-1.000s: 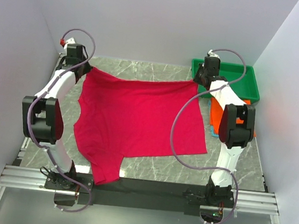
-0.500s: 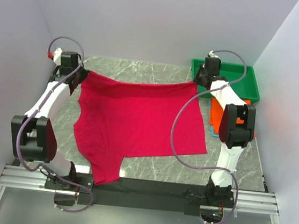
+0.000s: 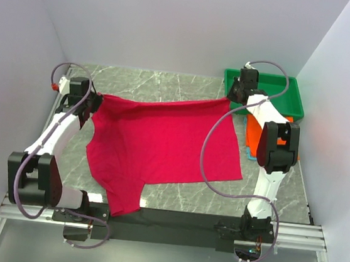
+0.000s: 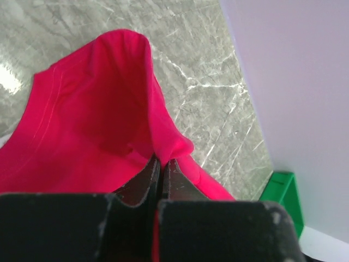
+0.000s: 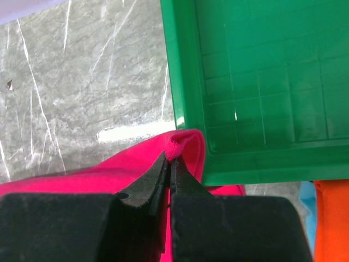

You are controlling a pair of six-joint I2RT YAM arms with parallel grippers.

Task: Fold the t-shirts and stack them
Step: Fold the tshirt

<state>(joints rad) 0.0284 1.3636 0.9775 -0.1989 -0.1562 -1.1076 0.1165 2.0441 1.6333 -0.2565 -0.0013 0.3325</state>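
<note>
Left gripper pinching crimson-pink shirt at far corner; right gripper pinching other far corner, beside green tray; orange shirt near tray

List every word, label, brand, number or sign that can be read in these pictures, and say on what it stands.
There are none to read.
The crimson-pink t-shirt and the orange t-shirt are plain.
The green tray shows only a moulded grid, and the table only marble veins.
The left gripper and right gripper show no marking.
</note>
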